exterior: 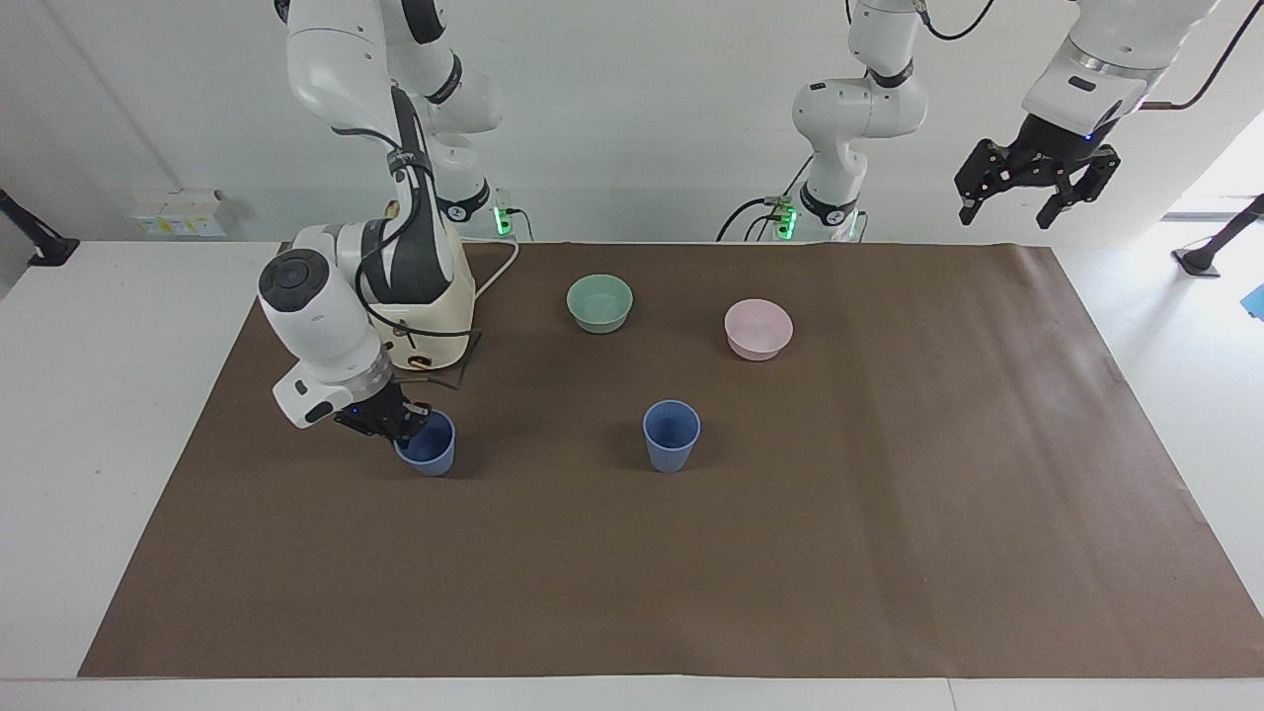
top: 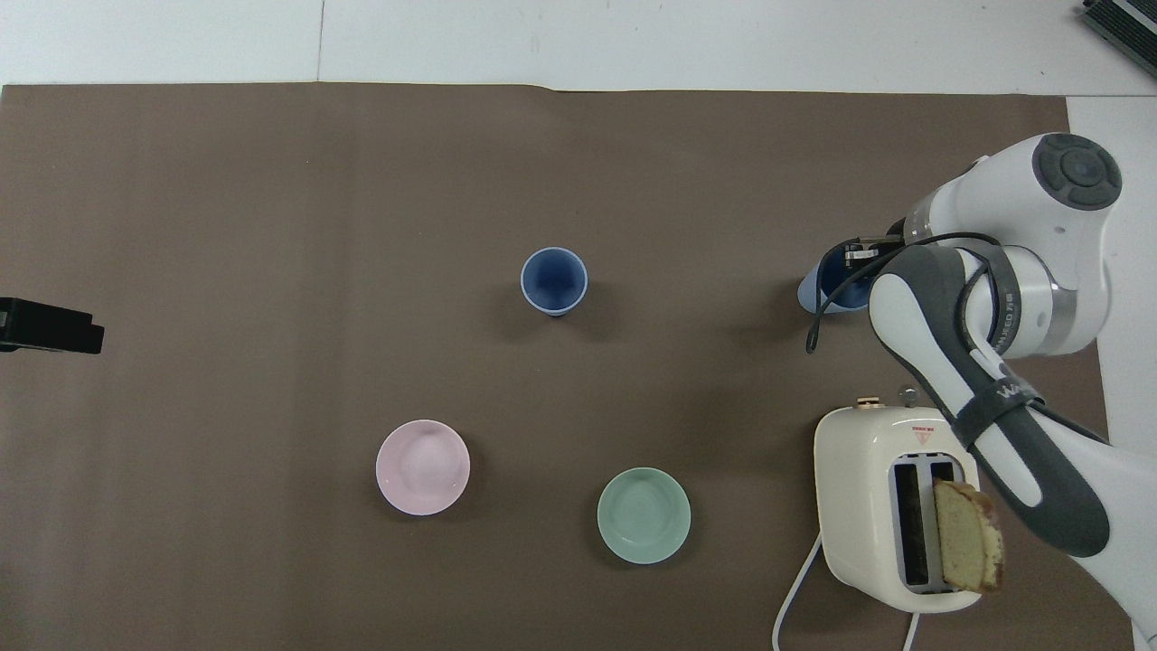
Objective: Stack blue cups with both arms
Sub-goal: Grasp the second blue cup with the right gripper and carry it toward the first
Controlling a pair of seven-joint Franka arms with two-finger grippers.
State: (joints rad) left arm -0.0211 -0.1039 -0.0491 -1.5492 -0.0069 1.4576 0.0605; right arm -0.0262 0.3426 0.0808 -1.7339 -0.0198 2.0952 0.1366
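Note:
Two blue cups stand upright on the brown mat [exterior: 790, 553]. One blue cup [exterior: 671, 435] [top: 553, 280] stands alone mid-table. The other blue cup [exterior: 429, 449] [top: 813, 291] is toward the right arm's end, farther from the robots than the toaster. My right gripper [exterior: 403, 423] [top: 854, 260] is shut on this cup's rim, one finger inside and one outside, and the arm hides part of it from above. My left gripper [exterior: 1037, 183] [top: 50, 325] hangs open, high over the mat's edge at the left arm's end, holding nothing.
A cream toaster [exterior: 439, 296] [top: 868, 506] with a bread slice [top: 967, 535] in one slot stands close to the right arm's base. A pale green bowl [exterior: 599, 301] [top: 644, 515] and a pink bowl [exterior: 757, 328] [top: 423, 467] sit nearer to the robots than the middle cup.

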